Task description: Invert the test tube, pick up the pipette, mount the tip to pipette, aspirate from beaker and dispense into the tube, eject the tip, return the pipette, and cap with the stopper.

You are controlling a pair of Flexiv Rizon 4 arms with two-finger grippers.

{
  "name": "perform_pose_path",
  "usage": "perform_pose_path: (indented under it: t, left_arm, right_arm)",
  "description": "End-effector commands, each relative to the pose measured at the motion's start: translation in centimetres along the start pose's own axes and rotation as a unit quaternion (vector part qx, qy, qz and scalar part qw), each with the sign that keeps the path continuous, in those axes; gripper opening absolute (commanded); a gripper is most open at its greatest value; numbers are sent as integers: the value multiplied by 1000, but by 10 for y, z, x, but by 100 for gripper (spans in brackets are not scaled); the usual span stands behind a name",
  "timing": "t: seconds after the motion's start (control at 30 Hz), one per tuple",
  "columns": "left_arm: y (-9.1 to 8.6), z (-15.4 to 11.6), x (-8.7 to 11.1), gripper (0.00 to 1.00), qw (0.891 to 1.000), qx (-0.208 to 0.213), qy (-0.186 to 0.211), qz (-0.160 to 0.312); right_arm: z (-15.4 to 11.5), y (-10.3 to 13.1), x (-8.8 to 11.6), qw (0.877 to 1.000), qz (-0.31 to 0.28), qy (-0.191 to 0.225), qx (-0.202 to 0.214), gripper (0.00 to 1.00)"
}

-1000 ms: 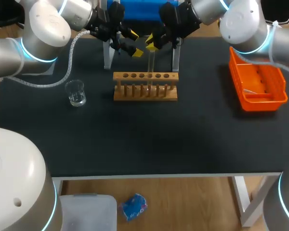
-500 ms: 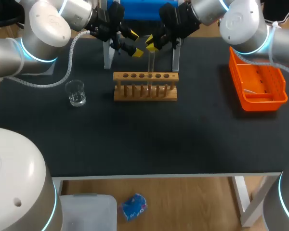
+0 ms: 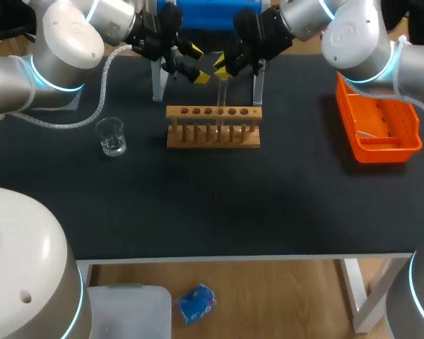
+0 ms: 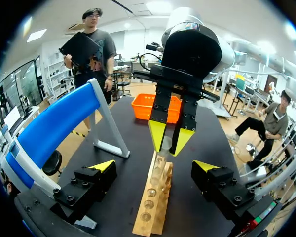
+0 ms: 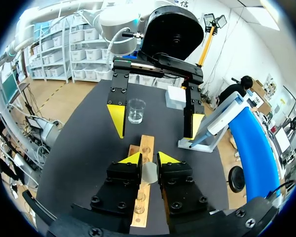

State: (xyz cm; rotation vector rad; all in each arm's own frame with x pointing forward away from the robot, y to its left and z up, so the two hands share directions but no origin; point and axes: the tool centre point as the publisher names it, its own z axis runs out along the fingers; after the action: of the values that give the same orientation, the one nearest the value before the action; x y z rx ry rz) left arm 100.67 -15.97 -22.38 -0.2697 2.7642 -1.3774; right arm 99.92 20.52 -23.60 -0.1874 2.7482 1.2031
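The right claw [image 3: 222, 69] grips the upright glass test tube [image 3: 221, 90] near its top over the rack [image 3: 213, 127], a light, slippery, fragile thing needing a gentle pinch, while the left claw [image 3: 198, 63] stands released nearby.

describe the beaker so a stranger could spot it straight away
Start at the wooden test tube rack in the middle of the black table. Off its end on the robot's left stands a small clear glass beaker, alone, the only see-through cup.
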Motion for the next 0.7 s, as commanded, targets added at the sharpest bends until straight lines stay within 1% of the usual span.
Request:
perform_pose_path:
  t: [0.03,0.43,0.7]
  left_arm:
    - [-1,-1,-1,100,1000,-2,2,0]
    - [-1,-1,-1,100,1000,-2,2,0]
    - [-1,-1,-1,100,1000,-2,2,0]
  right_arm:
    - [4,-5,2,1000,1,0,0,0]
    - [10,-14,8,1000,9,-10,-4,0]
    - [12,-17,8,1000,13,-13,-7,0]
